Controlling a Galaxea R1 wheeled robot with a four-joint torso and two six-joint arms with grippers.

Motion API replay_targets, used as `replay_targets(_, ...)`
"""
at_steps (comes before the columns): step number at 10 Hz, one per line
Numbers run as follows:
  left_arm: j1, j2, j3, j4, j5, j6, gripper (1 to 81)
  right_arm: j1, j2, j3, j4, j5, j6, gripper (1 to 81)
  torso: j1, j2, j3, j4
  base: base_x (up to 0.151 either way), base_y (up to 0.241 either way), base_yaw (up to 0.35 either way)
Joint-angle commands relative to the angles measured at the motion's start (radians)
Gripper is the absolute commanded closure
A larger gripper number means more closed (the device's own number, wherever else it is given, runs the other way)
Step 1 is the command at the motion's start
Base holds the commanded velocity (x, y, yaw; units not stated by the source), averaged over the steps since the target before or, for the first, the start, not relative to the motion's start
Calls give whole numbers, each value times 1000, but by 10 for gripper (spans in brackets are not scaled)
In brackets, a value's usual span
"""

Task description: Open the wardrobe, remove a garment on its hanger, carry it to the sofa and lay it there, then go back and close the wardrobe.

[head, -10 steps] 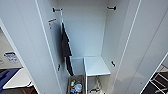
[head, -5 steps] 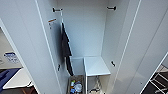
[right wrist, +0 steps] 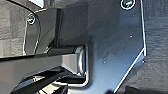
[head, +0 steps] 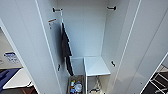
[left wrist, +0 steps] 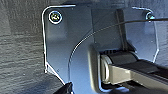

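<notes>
The wardrobe [head: 85, 32] stands right in front of me in the head view, white inside. Its left door [head: 27, 45] and right door [head: 147, 45] are both swung wide open. A dark grey-black garment [head: 66, 50] hangs against the left inner wall, below a dark rail fitting [head: 57, 10]. A matching fitting [head: 111, 8] sits on the right inner wall. Both wrist views show dark wood-grain floor behind the robot's own plate.
A white shelf box [head: 96, 65] fills the wardrobe's lower right. Beside it on the wardrobe floor is a brown basket [head: 75, 86] of small items. A white table [head: 17, 80] and a patch of blue [head: 6, 75] lie past the left door. Dark flooring with white framework [head: 160, 80] lies past the right door.
</notes>
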Motion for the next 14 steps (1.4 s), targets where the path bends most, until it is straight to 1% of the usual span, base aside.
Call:
replay_targets(1,-42,-221,294,-10,-41,9,10,44,-148,206,216,-18,-152,10,0,0,0,0,0,0,0)
replay_targets(2,-43,-264,362,-10,-59,9,10,54,-169,227,219,22,-152,10,0,0,0,0,0,0,0)
replay_targets(3,-48,-299,415,-8,-70,9,10,51,-196,257,202,53,-156,10,0,0,0,0,0,0,0)
replay_targets(4,-53,-327,447,3,-73,9,10,58,-219,269,197,84,-164,10,0,0,0,0,0,0,0)
replay_targets(6,-69,-376,493,4,-76,9,10,86,-246,267,207,91,-153,10,0,0,0,0,0,0,0)
replay_targets(7,-83,-408,530,9,-76,9,10,98,-263,287,207,90,-152,10,0,0,0,0,0,0,0)
replay_targets(8,-100,-444,565,10,-84,9,10,109,-300,341,202,93,-152,10,0,0,0,0,0,0,0)
replay_targets(11,-123,-562,639,6,-198,-2,10,172,-447,525,211,97,-145,10,0,0,0,0,0,0,0)
replay_targets(12,-132,-606,663,6,-228,-6,10,201,-510,574,214,97,-107,10,0,0,0,0,0,0,0)
replay_targets(14,-161,-669,682,-1,-242,-15,10,267,-621,637,214,99,-38,10,0,0,0,0,0,0,0)
